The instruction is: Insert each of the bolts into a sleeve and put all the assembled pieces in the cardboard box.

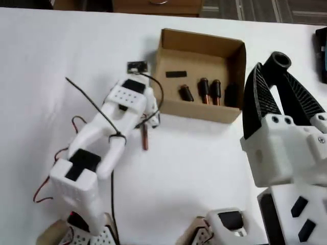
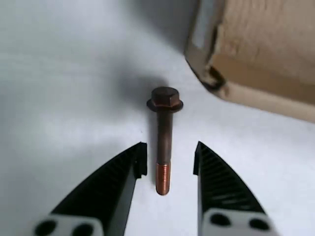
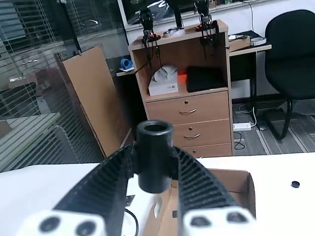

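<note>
Right hand (image 1: 276, 71), raised nearest the camera, is clamped on a black sleeve (image 1: 280, 60) held bore-up, at 3 o'clock of the cardboard box (image 1: 202, 109). Left hand (image 2: 170, 157) is open low over the worktop (image 1: 204, 168), jaws straddling the threaded end of a copper bolt (image 2: 164, 132) lying at the box's 7 o'clock. Risk: a grip this near the tip may let the bolt pivot or roll, spoiling alignment with the bore. The box corner sits near enough to snag.

White table (image 1: 204, 168), wooden drawer cabinet (image 3: 197, 118) behind it, black office chair (image 3: 293, 54) beside the cabinet
</note>
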{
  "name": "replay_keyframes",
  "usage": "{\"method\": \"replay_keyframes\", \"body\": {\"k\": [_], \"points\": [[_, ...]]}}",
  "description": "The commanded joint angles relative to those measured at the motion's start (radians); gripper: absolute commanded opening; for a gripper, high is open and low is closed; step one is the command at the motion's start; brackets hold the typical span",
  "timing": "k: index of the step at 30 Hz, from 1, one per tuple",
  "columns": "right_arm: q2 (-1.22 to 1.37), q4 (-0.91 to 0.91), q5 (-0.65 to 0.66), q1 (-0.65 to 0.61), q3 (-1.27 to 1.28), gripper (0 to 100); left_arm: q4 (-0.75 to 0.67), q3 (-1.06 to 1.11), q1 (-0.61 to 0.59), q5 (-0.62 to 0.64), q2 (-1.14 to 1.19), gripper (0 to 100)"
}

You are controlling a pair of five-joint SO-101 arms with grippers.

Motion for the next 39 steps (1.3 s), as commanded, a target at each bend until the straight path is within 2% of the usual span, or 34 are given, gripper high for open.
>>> {"method": "replay_keyframes", "body": {"k": [1, 6, 16, 24, 27, 30, 32, 39], "points": [[0.005, -0.005, 0.005, 0.008, 0.005, 2.0, -0.055, -0.012, -0.032, 0.005, -0.006, 18], [0.005, -0.016, 0.006, 0.008, 0.005, 2.0, -0.161, 0.058, -0.011, 0.005, -0.006, 18], [0.007, -0.028, 0.008, 0.008, 0.005, 2.0, -0.175, 0.136, 0.014, 0.011, -0.006, 18], [0.001, -0.050, 0.008, 0.008, 0.006, 2.0, -0.307, 0.232, 0.017, 0.006, -0.006, 18], [0.005, -0.050, 0.008, 0.008, 0.006, 2.0, -0.308, 0.236, 0.017, 0.006, 0.002, 14], [0.005, -0.050, 0.008, 0.008, 0.006, 2.0, -0.302, 0.205, 0.015, 0.006, 0.054, 1], [0.005, -0.050, 0.008, 0.008, 0.006, 2.0, -0.272, 0.162, 0.012, 0.006, 0.081, 4], [-0.002, -0.047, 0.008, 0.008, 0.006, 2.0, -0.172, 0.045, 0.011, 0.008, 0.153, 2]]}}
